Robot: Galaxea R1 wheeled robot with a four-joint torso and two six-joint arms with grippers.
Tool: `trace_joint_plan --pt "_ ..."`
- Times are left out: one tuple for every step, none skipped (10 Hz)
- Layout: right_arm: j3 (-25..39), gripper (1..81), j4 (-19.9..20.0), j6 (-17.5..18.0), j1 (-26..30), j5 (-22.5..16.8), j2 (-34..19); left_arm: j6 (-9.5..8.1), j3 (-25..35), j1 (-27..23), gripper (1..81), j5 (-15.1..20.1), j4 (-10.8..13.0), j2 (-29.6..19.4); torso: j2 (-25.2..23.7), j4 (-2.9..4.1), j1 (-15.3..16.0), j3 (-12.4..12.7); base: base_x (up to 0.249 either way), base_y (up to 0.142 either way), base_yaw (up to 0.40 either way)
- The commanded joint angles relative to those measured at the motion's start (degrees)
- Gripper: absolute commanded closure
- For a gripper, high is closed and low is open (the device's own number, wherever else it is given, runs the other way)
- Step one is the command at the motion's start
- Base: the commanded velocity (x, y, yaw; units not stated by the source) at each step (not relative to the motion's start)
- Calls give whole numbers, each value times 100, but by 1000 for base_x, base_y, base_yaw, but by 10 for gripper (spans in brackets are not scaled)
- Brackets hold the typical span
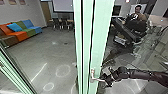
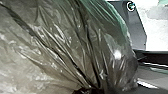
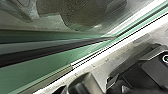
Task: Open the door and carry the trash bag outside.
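One trash bag [image 2: 62, 42] is filling much of the left wrist view, very near the camera; it is brownish, shiny and see-through, and its many folds are coming together at one dark gathered place. I cannot tell if the left gripper is open or closed. In the head view, one right gripper [image 1: 107, 80] is reaching the free end of one door handle [image 1: 93, 75]; whether it is open, or closing on the handle, I cannot tell. This handle is sitting on one pale green upright [image 1: 98, 40] of the door. Farther, on the robot's right side, one person [image 1: 137, 16] is staying beside dark equipment [image 1: 127, 31]. On the left side, one sofa [image 1: 22, 34] is standing by the wall, showing orange, green and blue parts, and one blue cushion [image 1: 14, 27] is lying on it. At the back, one screen [image 1: 63, 5] is hanging above several chairs [image 1: 64, 24].
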Motion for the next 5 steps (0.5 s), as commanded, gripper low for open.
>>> trace_joint_plan --pt "-358 10 -148 157 13 -342 222 -10 33 -153 811 392 -14 26 0 0 0 0 0 0 0" --pt "-500 10 -166 148 -233 -219 275 -10 33 -153 811 400 -6 26 0 0 0 0 0 0 0" --pt "-727 10 -271 148 -541 27 319 -10 33 -144 811 401 -6 26 0 0 -2 2 0 0 0" --pt "-947 10 -350 139 -848 342 328 -10 33 -135 811 401 3 35 0 0 -5 2 0 0 0" --pt "-1175 10 -342 139 -1147 649 328 -10 33 -135 811 401 3 26 0 0 -2 2 0 0 0"
